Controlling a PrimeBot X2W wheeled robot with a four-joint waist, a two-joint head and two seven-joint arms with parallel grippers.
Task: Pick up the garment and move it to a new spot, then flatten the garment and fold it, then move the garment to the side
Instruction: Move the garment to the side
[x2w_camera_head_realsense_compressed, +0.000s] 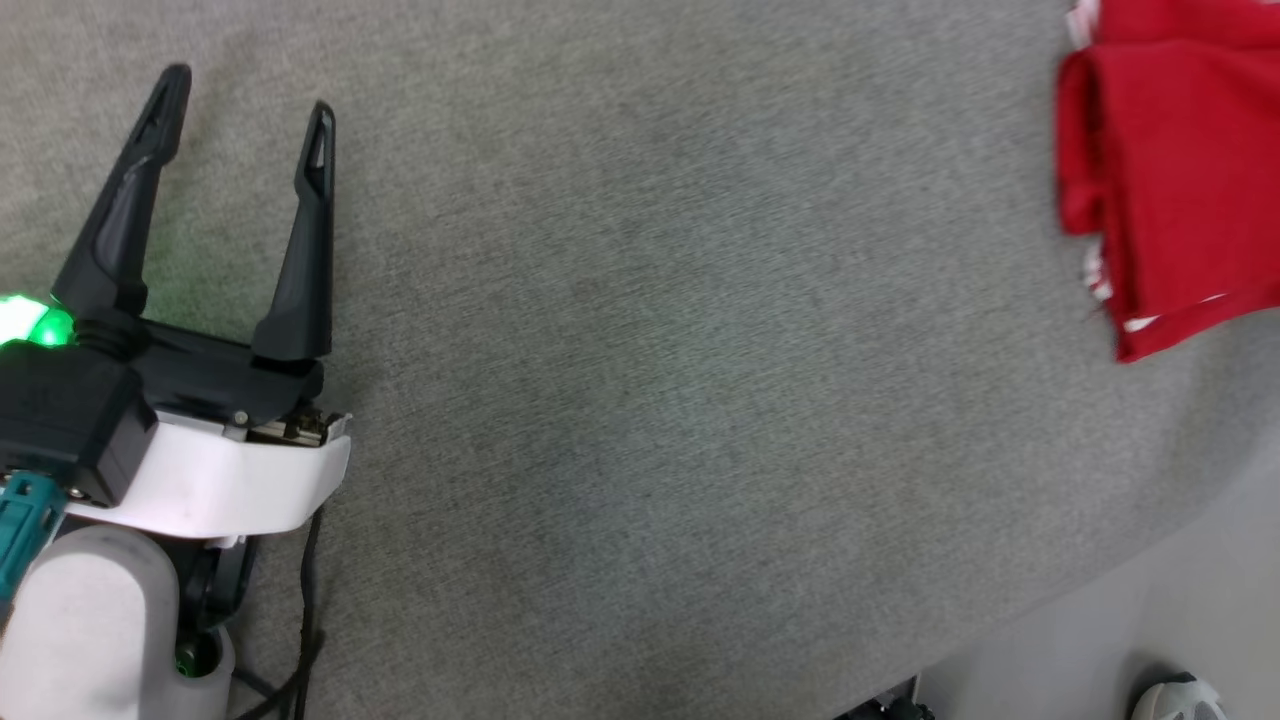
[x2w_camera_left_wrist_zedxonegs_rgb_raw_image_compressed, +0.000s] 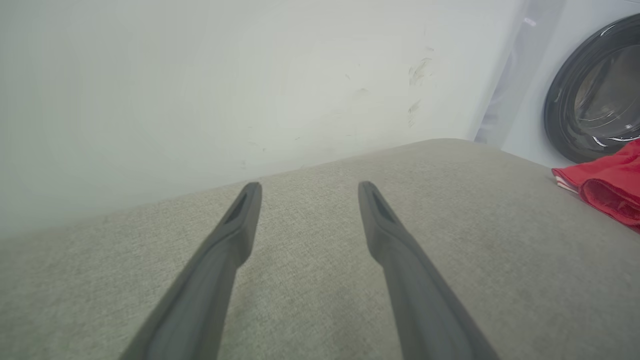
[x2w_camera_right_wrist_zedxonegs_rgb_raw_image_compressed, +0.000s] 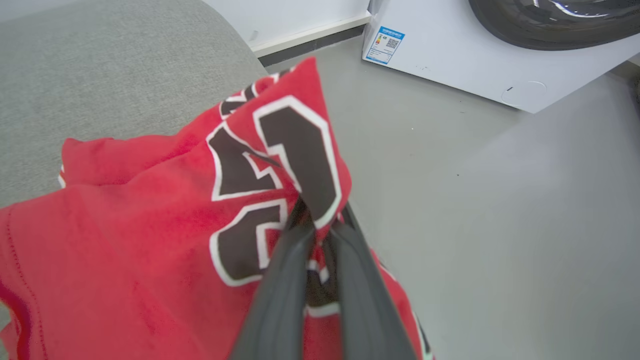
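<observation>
Garment (x2w_camera_right_wrist_zedxonegs_rgb_raw_image_compressed: 150, 225) pinched at the right edge of the grey-covered table (x2w_camera_head_realsense_compressed: 640, 400).
Right gripper (x2w_camera_right_wrist_zedxonegs_rgb_raw_image_compressed: 320, 215) is clamped on a fold of the red shirt, just by its dark printed number. I'd say it is a hold for hauling the bunched bundle aside, since the cloth already sits at the rim near the washing machine (x2w_camera_right_wrist_zedxonegs_rgb_raw_image_compressed: 450, 65). Left gripper (x2w_camera_head_realsense_compressed: 248, 100) hovers well apart over bare table, fingers spread and empty, seemingly kept clear.

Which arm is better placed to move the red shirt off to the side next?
Right. The right gripper is shut on the red shirt at the grey surface's edge. The left gripper is open over bare surface, well away from the shirt.
</observation>
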